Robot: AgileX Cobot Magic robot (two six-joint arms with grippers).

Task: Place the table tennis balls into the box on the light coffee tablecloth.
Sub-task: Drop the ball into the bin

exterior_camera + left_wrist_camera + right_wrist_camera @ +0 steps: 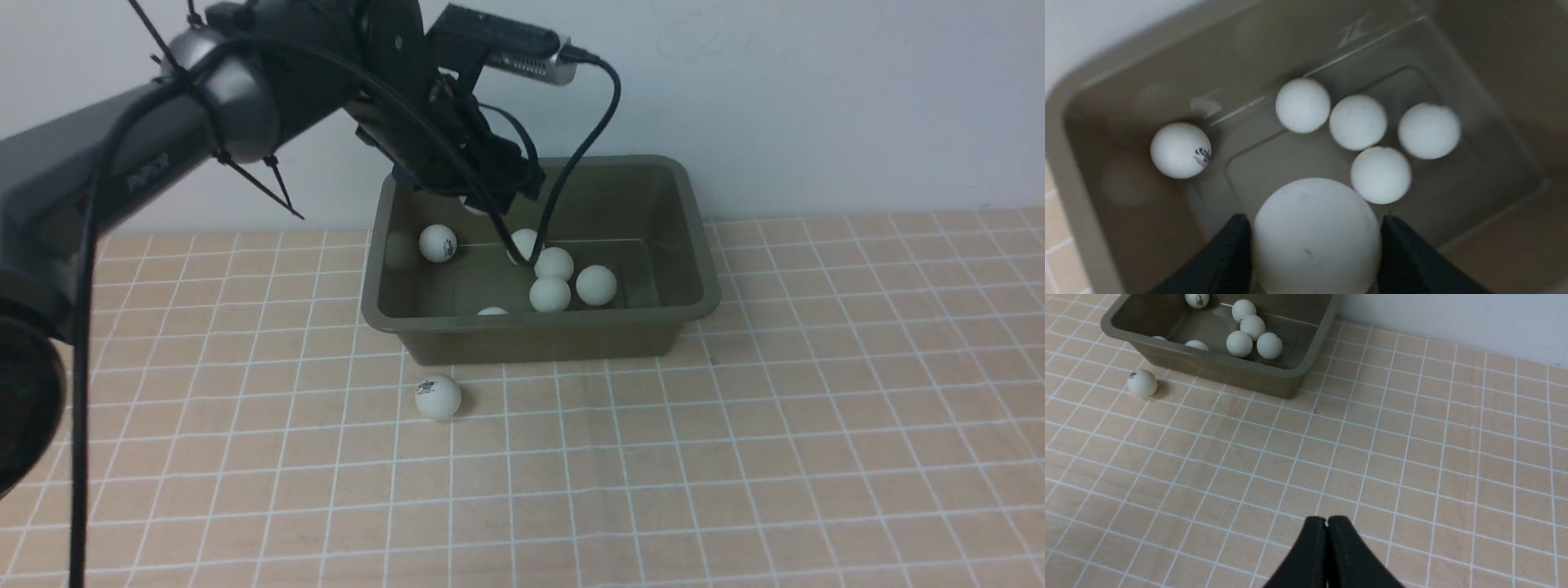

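The box (571,320) sits on the tablecloth (735,457), close to the back wall. Inside it, four clustered balls (553,264) lie near the centre, a lone ball (438,242) lies to their left, and a half-hidden ball (492,311), perhaps two, rests against the near wall. A loose ball (438,397) lies on the cloth just before the box's left front corner. Above the box's left rear, a raised ball (1314,245) sits between the left fingers (1229,253).

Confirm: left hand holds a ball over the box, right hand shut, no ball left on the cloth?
Last part is wrong: a loose ball lies on the cloth before the box, seen in the front view. The left hand holds its ball over the box; the right hand is shut.
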